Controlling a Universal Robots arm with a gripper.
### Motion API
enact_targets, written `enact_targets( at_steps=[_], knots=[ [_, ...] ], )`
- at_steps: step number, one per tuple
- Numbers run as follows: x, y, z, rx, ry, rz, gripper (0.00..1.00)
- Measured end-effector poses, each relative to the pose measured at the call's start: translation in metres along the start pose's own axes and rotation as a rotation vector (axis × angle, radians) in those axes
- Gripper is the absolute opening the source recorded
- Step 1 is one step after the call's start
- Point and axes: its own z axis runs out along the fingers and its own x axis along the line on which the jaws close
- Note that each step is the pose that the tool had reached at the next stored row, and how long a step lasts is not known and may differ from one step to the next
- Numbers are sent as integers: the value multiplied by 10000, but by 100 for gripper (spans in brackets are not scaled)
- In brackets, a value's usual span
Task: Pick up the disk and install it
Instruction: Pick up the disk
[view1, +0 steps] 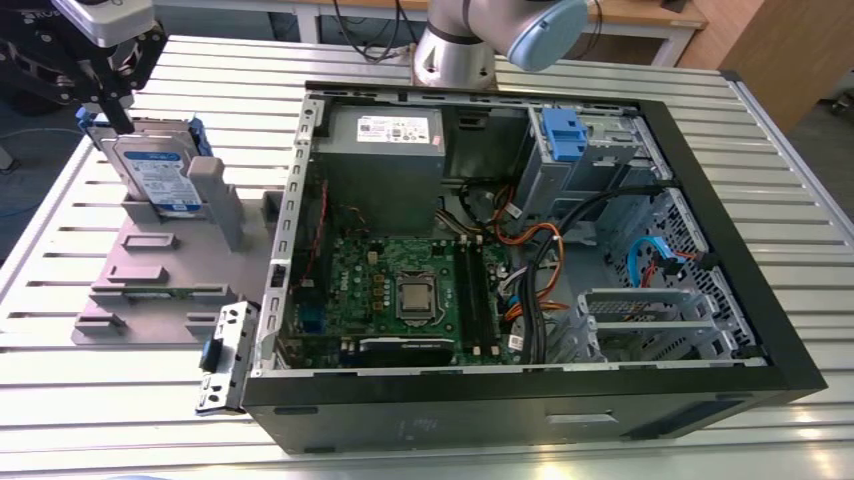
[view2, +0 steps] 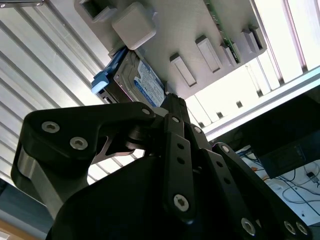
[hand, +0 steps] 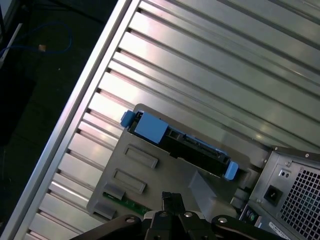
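The disk (view1: 155, 178) stands on edge, long axis upright.

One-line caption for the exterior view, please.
Black gripper over the upright silver-grey, blue-railed hard disk in its grey holder, beside an open computer case.

The open computer case (view1: 534, 405) lay on its side on the slatted metal table (view1: 80, 400), with its green motherboard (view1: 400, 290) and grey power supply (view1: 387, 135) exposed. Just beside the case, on the exterior view's left, sat a grey fixture plate (view1: 147, 300) with the disk (view1: 158, 178) standing upright in it. The black gripper (view1: 114, 115) hung right at the disk's top edge. The arm's silver base (view1: 454, 55) rose behind the case.
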Motion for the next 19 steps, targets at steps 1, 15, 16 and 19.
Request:
enact_targets(
  at_steps=[1,15,16,19],
  knots=[
    [0,0,0,0,1,-7,11],
    [0,0,0,1,2,-111,11],
    [0,0,0,1,2,-118,11],
    [0,0,0,2,2,-140,11]
  ],
)
